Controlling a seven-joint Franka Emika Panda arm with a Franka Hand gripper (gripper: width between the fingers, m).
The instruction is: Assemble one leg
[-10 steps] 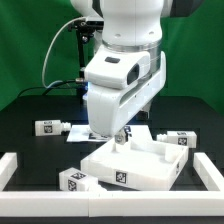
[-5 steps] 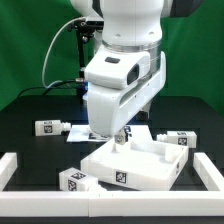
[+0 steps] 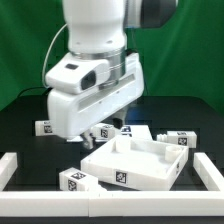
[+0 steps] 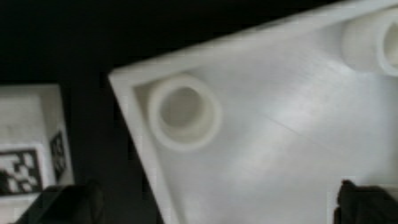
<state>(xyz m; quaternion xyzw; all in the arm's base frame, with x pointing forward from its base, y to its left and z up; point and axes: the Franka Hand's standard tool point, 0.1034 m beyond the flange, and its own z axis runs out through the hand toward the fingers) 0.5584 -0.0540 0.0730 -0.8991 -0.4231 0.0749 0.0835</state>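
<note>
The large white square panel lies in the middle of the black table. In the wrist view, one of its round corner sockets shows close below. Four white legs with marker tags lie loose: one at the exterior view's left, one behind the panel, one at the right, and one at the front left. My gripper hangs over the panel's back left corner. In the wrist view my gripper is open and empty. Its dark fingertips stand wide apart, to either side of the panel's edge.
A white raised border frames the table's front and sides. A flat white piece with a tag lies behind the panel. A white tagged surface shows beside the panel in the wrist view. A black cable hangs behind the arm.
The arm has swung toward the exterior view's left, and the gripper has shifted left off the panel's back edge. The parts have not moved.
</note>
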